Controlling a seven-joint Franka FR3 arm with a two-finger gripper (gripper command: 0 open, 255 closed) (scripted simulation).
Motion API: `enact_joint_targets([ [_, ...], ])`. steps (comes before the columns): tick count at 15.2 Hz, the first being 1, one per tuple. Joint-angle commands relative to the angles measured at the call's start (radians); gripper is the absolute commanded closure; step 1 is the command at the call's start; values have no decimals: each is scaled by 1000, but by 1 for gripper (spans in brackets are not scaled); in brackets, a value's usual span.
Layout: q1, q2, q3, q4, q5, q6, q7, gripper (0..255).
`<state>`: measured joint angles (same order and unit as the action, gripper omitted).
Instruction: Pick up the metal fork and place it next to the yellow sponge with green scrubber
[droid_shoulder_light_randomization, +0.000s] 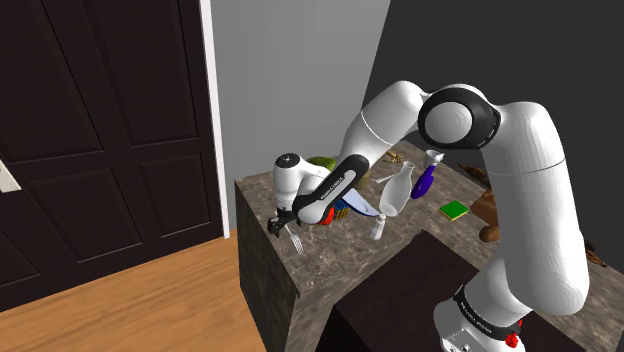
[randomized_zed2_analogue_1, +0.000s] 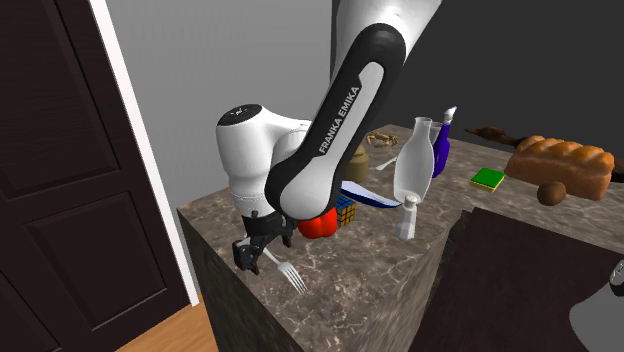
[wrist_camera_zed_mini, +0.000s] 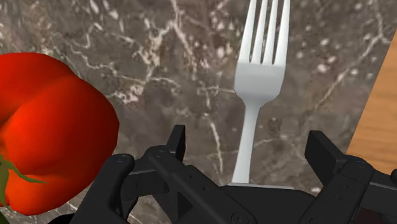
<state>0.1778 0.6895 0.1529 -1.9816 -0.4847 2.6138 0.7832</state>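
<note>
The fork's (wrist_camera_zed_mini: 257, 95) handle end vanishes under the gripper's (wrist_camera_zed_mini: 249, 147) black body, and its tine tips run past the wrist view's edge. The tomato (wrist_camera_zed_mini: 51, 133) just beside the gripper is cropped there too (only a sliver of stalk shows). In the second exterior view the forearm (randomized_zed2_analogue_1: 340, 120) covers the upper part of that tomato and part of the Rubik's cube (randomized_zed2_analogue_1: 347, 212) beyond the gripper.

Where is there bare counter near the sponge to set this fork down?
Bare marble lies between the salt shaker and the green-topped sponge, with the blue bottle behind that patch. The corner around the fork, under the open gripper, is bare too. Crowded: the tomato, cube and white bottle cluster; bread sits just past the sponge.
</note>
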Motion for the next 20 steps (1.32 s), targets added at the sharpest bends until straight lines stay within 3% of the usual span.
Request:
enact_joint_targets([
  [1,0,0,0,0,0,0,0,255],
  [10,0,0,0,0,0,0,0,255],
  [20,-31,-120,43,-40,46,-79,-43,255],
])
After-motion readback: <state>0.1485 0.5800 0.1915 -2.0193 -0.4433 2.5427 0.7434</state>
